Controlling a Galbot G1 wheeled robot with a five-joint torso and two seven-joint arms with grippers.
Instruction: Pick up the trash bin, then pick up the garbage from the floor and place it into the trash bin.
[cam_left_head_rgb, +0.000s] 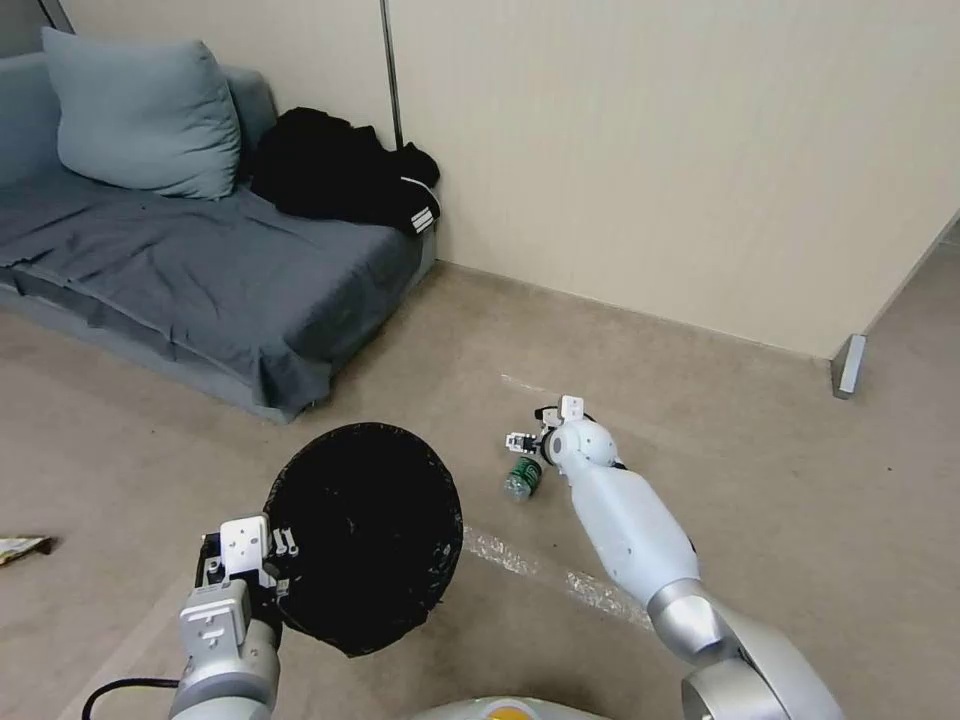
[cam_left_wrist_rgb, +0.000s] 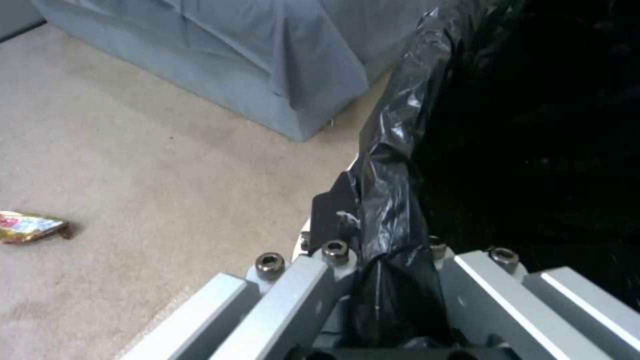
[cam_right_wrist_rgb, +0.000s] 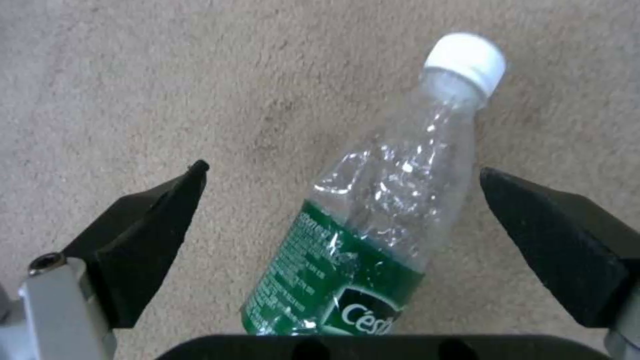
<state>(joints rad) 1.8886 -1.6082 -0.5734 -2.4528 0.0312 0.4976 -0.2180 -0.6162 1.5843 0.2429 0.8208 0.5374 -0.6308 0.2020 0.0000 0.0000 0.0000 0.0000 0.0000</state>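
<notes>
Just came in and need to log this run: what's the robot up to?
It is clearing litter. The left gripper is shut on the trash bin rim, holding the bin up. The right gripper is open low over the floor, around a clear plastic bottle. A snack wrapper lies near the sofa.

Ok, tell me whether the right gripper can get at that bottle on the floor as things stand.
Probably yes. The right gripper hangs open just above the bottle, one finger on each side of it, with bare carpet around it. The left gripper holds the trash bin clear of it.
</notes>
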